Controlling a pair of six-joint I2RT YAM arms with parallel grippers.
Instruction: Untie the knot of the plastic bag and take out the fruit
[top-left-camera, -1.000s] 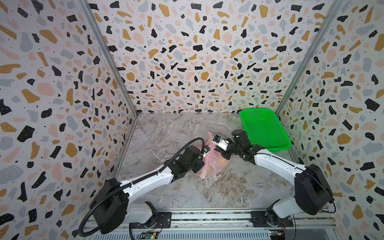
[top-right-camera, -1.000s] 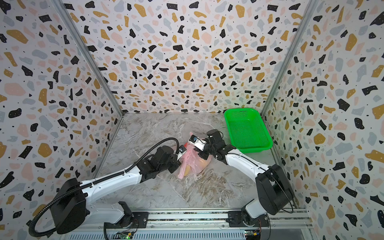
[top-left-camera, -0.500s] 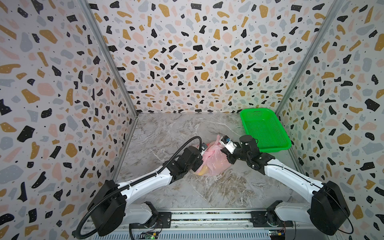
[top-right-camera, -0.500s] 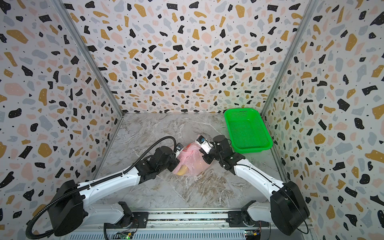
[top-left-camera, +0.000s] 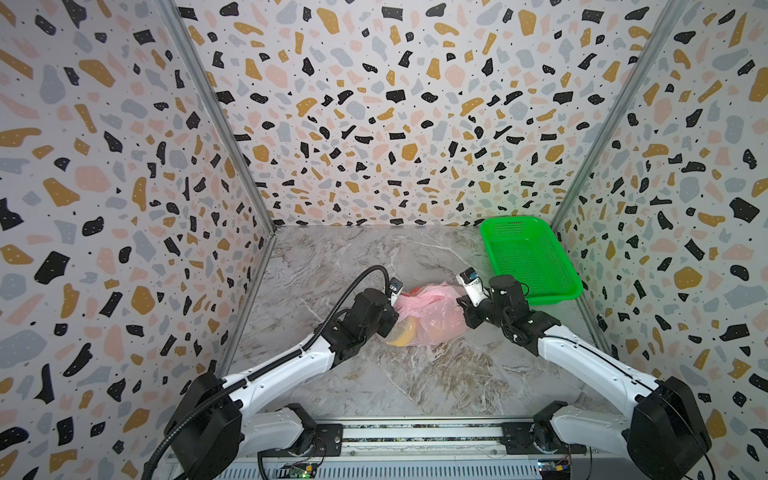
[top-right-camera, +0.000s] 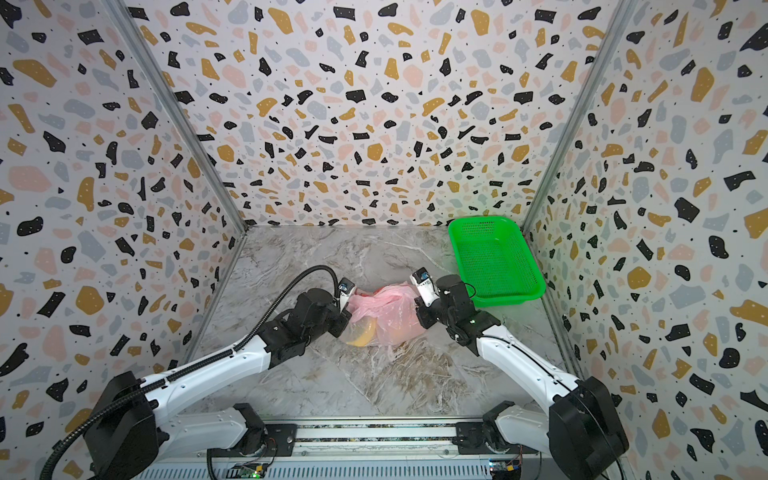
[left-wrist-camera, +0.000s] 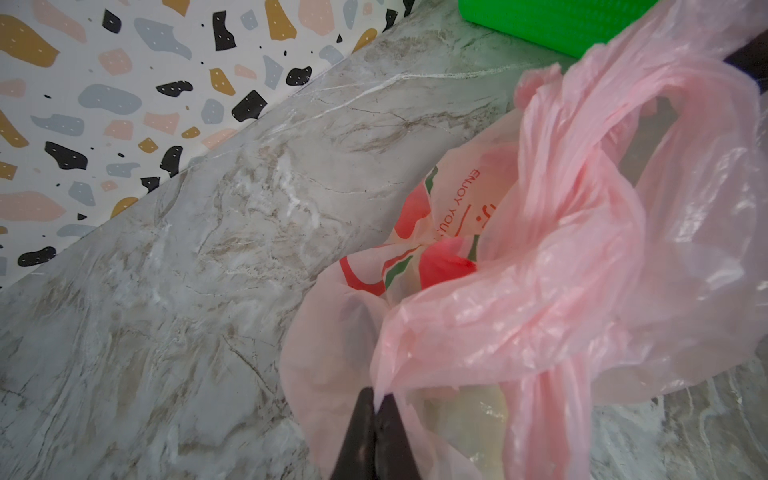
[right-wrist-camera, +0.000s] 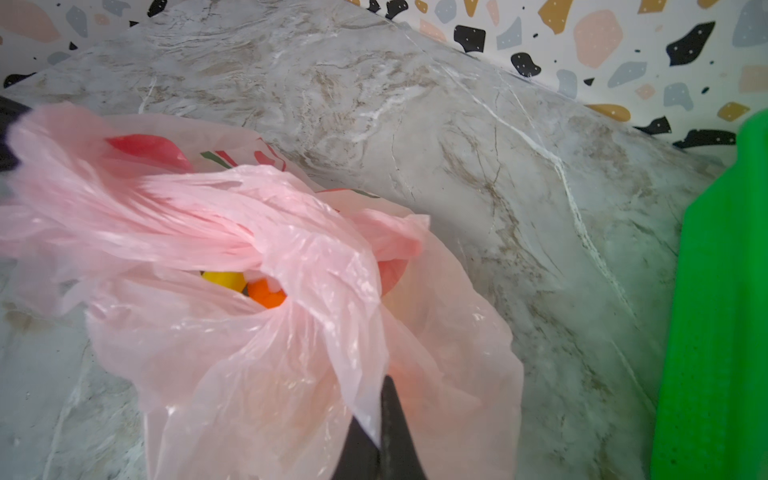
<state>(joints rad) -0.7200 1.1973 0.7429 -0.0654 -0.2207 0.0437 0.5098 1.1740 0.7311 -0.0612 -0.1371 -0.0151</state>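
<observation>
left wrist: plastic bag (left-wrist-camera: 561, 270) in left pincer (left-wrist-camera: 377, 400)

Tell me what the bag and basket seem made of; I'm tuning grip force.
The bag: thin pink plastic film, glossy and translucent; it crinkles, and fruit shows through. The basket: rigid green plastic, likely moulded; perforated mesh walls, faint sheen.

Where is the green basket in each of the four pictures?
Top view: the green basket sits at the far right corner of the table.
Top view: the basket, same corner.
Left wrist view: a corner of the basket at the picture's edge, behind the plastic bag.
Right wrist view: the basket fills one edge.
Shared landmark: the plastic bag.
</observation>
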